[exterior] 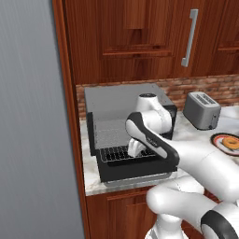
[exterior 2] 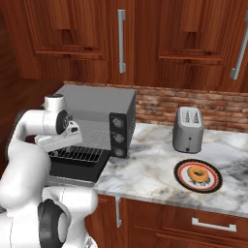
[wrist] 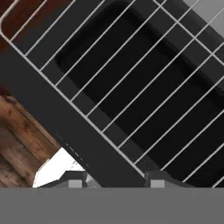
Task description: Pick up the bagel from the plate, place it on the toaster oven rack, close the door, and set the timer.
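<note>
In the left base view, the toaster oven (exterior: 126, 100) is seen on the marble surface (exterior: 91, 179) with its door (exterior: 133, 170) folded down flat toward the front edge. The wire rack (exterior: 114, 154) is drawn out over the open door. The arm is bent down over the rack, and its hand (exterior: 134, 148) is lowered to the rack wires. A silver toaster (exterior: 201, 110) is placed to the right of the oven. The plate (exterior: 219, 140) is cut off by the right edge, with the bagel (exterior: 231, 142) lying on it, well apart from the hand.

In the right base view, the hand (exterior 2: 58, 140) is held over the rack (exterior 2: 80, 155) at the oven (exterior 2: 99, 109) opening. The door (exterior 2: 72, 172) is lowered below the rack. The toaster (exterior 2: 189, 130) stands near the brick wall. The plate (exterior 2: 180, 178) rests in front of it on the surface (exterior 2: 145, 169), and the bagel (exterior 2: 197, 174) lies at its centre.

In the hand view, the rack (wrist: 131, 87) is seen close up, with the dark door glass (wrist: 144, 100) beneath the wires. The fingers (wrist: 75, 178) are visible only as two tips at the lower edge, set apart, with nothing between them; whether they are fully spread cannot be told.
</note>
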Robot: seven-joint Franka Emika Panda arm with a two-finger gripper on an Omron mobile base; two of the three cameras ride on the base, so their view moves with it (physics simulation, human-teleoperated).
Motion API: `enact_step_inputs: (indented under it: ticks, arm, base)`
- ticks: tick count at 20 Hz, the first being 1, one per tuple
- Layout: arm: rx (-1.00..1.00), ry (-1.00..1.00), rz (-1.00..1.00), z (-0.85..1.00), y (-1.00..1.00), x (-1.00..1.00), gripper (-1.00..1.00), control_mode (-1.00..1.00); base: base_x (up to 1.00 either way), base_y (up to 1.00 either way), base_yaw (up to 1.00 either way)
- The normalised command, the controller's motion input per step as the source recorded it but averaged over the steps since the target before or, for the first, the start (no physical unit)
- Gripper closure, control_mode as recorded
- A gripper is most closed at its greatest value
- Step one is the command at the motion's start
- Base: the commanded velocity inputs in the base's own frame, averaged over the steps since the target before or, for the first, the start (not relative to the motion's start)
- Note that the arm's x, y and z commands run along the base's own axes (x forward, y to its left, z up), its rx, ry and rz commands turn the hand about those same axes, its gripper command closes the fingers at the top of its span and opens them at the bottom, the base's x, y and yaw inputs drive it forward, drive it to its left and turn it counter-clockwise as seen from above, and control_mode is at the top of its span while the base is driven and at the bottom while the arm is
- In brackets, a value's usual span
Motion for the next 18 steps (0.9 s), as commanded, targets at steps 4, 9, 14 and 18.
enact_step_inputs:
  ticks: [4, 9, 14, 18]
  arm:
    - [0.0, 0.0, -0.12, 0.97, -0.11, -0.75, -1.0, -1.0]
    - [0.0, -0.07, -0.17, 0.93, -0.37, -0.61, -1.0, -1.0]
    - [-0.07, -0.03, -0.36, 0.21, -0.78, -0.09, -1.0, -1.0]
    - [-0.1, 0.0, -0.46, -0.02, -1.0, 0.02, -1.0, -1.0]
  base:
    - [0.0, 0.0, 0.0]
    - [0.0, 0.0, 0.0]
    - [0.0, 0.0, 0.0]
    - [0.0, 0.0, 0.0]
